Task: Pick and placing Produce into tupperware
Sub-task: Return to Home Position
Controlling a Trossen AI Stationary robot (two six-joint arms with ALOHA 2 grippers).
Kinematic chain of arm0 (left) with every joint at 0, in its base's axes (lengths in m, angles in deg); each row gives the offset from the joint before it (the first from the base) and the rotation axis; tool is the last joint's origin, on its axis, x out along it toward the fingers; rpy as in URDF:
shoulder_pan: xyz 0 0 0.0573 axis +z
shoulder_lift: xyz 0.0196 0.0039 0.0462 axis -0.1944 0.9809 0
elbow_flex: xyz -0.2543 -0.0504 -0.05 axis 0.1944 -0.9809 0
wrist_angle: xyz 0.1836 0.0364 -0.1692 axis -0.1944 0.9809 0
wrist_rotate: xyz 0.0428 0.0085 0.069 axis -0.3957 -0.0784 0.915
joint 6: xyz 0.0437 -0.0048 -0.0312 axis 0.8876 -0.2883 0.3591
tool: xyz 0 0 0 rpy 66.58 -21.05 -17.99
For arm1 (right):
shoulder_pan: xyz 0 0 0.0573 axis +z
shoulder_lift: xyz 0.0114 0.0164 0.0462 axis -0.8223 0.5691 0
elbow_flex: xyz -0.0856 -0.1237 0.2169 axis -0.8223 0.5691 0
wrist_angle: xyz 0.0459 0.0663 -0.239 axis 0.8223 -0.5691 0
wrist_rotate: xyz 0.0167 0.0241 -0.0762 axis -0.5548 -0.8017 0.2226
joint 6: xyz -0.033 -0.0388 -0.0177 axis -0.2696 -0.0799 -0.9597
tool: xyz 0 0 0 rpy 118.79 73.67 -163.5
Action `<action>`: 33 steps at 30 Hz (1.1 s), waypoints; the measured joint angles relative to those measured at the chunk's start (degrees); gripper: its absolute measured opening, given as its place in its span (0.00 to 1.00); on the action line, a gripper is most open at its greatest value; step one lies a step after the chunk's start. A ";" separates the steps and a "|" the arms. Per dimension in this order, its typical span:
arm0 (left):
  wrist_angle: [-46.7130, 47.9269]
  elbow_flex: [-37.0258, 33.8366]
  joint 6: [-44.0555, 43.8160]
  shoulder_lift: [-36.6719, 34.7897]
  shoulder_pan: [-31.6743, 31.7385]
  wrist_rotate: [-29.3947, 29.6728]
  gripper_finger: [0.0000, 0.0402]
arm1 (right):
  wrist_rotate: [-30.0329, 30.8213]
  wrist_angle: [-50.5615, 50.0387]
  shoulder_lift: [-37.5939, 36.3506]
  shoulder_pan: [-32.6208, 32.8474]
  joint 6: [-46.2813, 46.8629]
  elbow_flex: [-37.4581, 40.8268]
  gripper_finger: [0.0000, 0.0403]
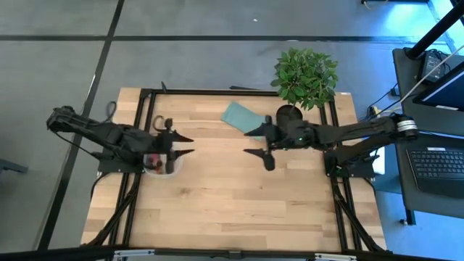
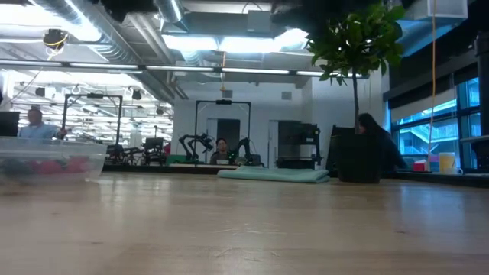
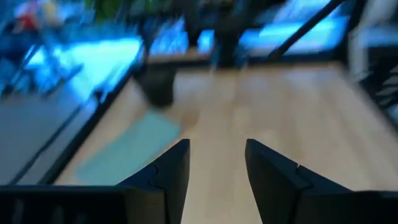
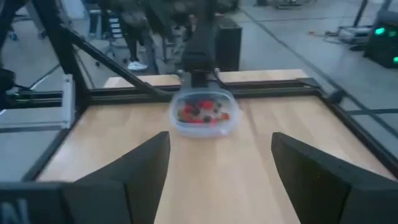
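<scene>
1 clear tupperware [image 4: 205, 131], red-black produce [image 4: 200, 112]

Bright, even overhead light, glaring ceiling strips [image 2: 229, 44], daylight through windows [image 2: 428, 126], faint shadows on table [image 1: 232, 206]

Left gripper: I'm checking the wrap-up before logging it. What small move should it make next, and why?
Probably lift and draw back toward its base. The left gripper is open and empty beside the tupperware, the produce lies inside, and no loose fruit shows on the table. The right gripper is moving, open, high above mid-table.
</scene>
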 joint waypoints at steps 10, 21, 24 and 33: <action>-8.74 -11.92 7.24 -17.95 5.67 -1.96 0.37 | 0.12 7.64 -18.90 -8.10 -2.04 19.00 0.70; -23.05 -26.66 13.50 -30.83 12.36 4.32 0.37 | 3.40 14.47 -34.05 -15.40 -2.23 34.44 0.70; -24.83 -29.05 14.39 -30.84 16.28 7.86 0.37 | 3.84 15.80 -34.99 -19.17 -3.83 36.88 0.70; -31.68 -37.07 13.46 -30.86 26.29 5.58 0.37 | 2.94 16.50 -41.13 -28.81 -4.81 42.50 0.70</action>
